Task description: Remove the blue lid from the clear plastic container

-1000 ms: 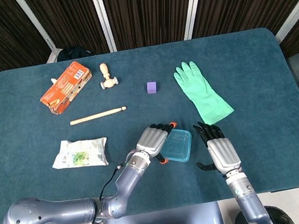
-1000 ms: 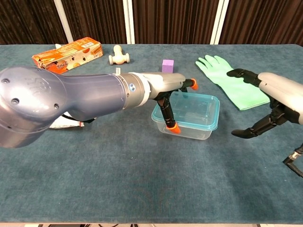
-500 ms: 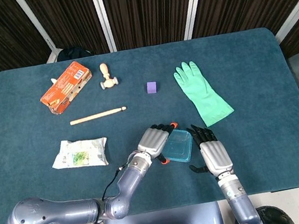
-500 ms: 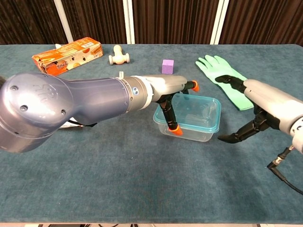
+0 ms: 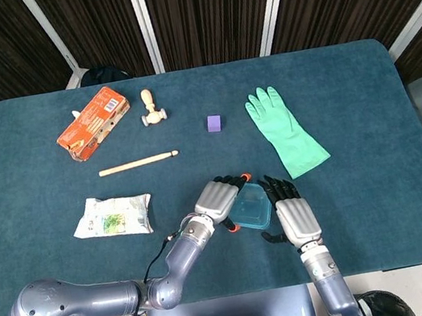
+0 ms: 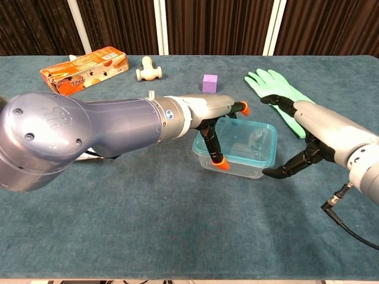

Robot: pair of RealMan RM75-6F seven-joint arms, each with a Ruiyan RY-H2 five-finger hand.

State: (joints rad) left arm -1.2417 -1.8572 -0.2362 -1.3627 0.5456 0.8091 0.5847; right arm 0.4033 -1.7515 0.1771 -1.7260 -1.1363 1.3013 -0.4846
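The clear plastic container with its blue lid sits near the table's front edge. My left hand grips the container's left end. One orange-tipped finger reaches down its front left wall and another lies over the back edge. My right hand is open just to the right of the container, its fingers spread above the right rim. Its thumb tip is at the front right corner; I cannot tell if it touches.
A green rubber glove lies behind the right hand. A purple cube, a wooden stick, an orange box, a wooden knob and a snack bag lie further left and back.
My right hand has moved left from well clear of the container to its right side. The left hand and the container have shifted slightly right.
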